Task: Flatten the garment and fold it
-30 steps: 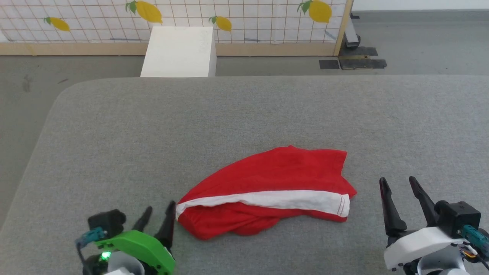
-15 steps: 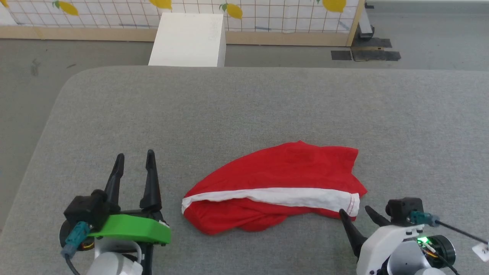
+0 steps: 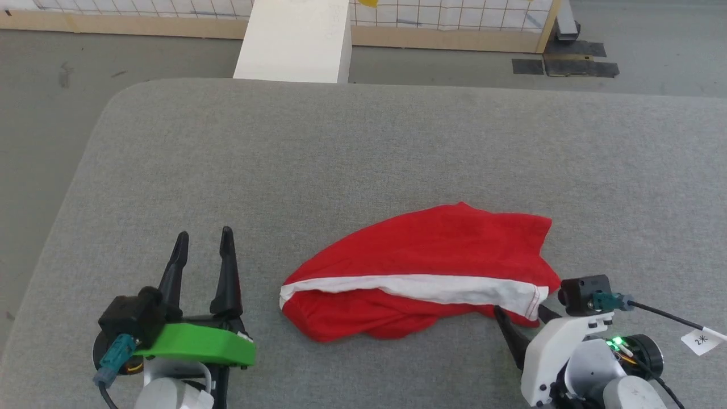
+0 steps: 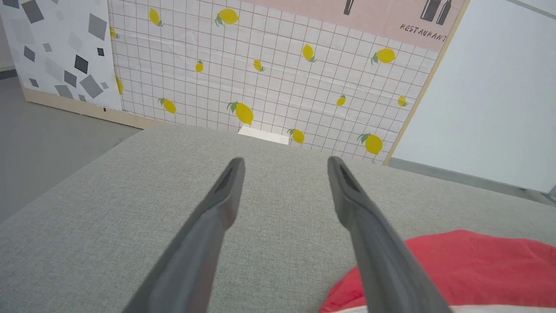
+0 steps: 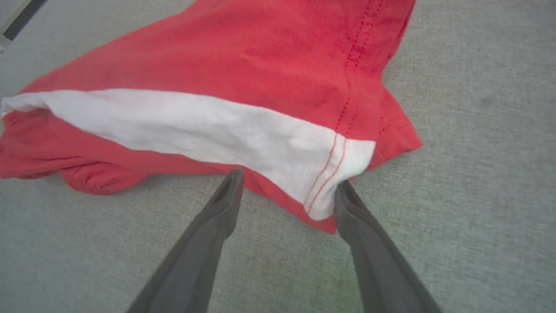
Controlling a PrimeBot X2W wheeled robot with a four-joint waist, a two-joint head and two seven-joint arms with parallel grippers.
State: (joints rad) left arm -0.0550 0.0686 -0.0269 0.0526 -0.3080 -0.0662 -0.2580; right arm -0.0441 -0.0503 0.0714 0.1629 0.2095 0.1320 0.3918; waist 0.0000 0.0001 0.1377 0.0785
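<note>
**Right gripper set at the hem corner of a crumpled garment**

The pad (image 3: pixel 363 147) is the grey work surface under both grippers. The garment (image 3: pixel 431 250), red shorts, lies bunched and partly doubled over between the two grippers, nearer the right one. It is not yet flat, so flattening appears barely begun.

The right gripper (image 5: pixel 289 180) has its fingers spread and holds nothing. Its tips sit low at the pad and straddle the garment's nearest corner, apparently so that closing would pinch that edge for a pull. The left gripper (image 3: pixel 204 233) is likewise spread and empty. The garment's bunched end lies near it, off its right finger, probably its own pick-up point.

The stripe (image 5: pixel 208 130), a white band, runs leftward away from the right gripper's tips. The hem corner (image 5: pixel 323 204) is double-stitched and lies between those tips, closest to the right-hand one.
</note>
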